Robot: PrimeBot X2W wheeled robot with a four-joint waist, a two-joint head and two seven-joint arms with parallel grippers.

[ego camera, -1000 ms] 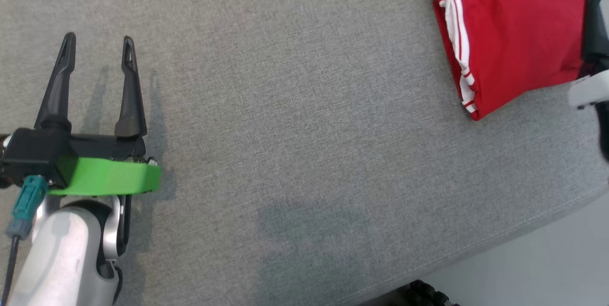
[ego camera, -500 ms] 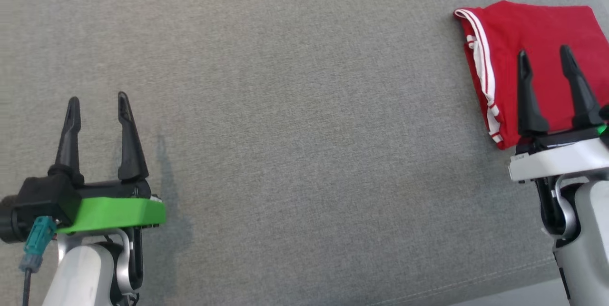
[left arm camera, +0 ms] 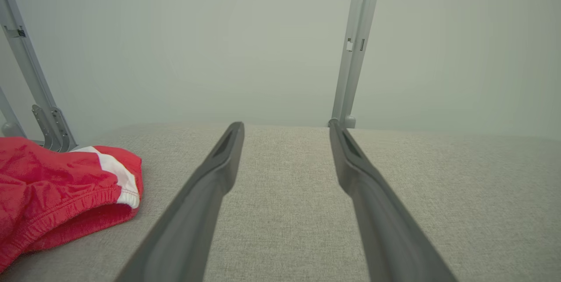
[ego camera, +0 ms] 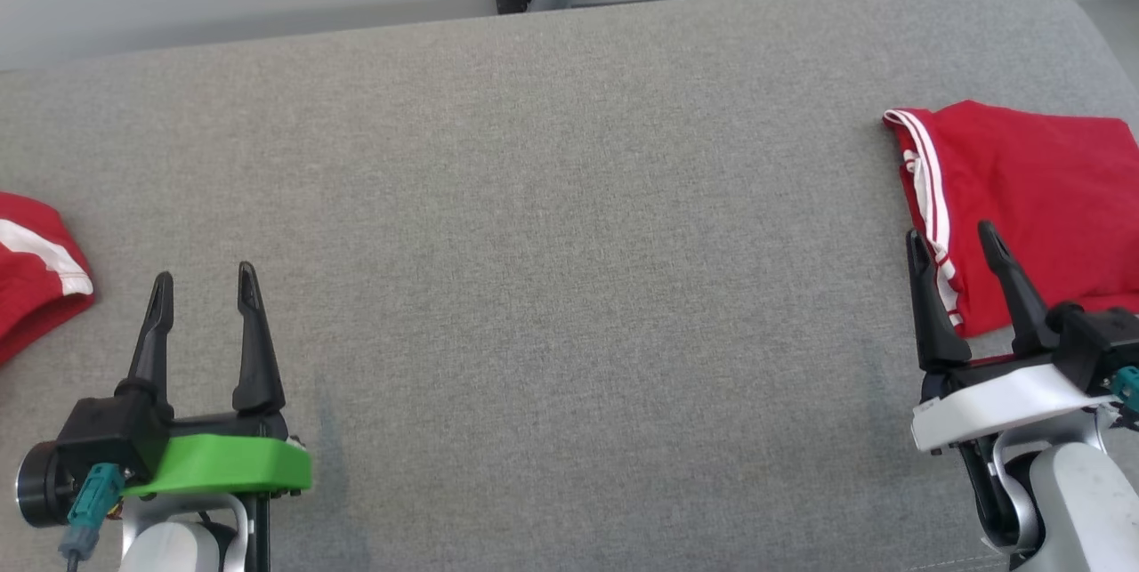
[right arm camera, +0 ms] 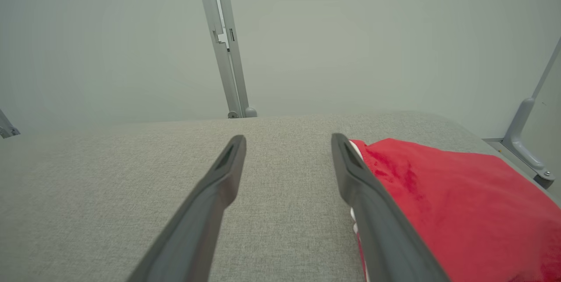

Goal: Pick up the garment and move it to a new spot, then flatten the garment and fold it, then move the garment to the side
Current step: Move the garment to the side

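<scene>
Lying folded, garment (ego camera: 1032, 198) sits beside right pincer (ego camera: 950, 234).

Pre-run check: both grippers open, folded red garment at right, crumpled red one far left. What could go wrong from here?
1. The open right gripper overlaps the near edge of the folded red garment in the head view; a low move could snag it and undo the fold.
2. That garment lies near the right end of the grey table; a nudge may push it off.
3. The crumpled red garment left of the left gripper looks alike and could be picked by mistake.
</scene>
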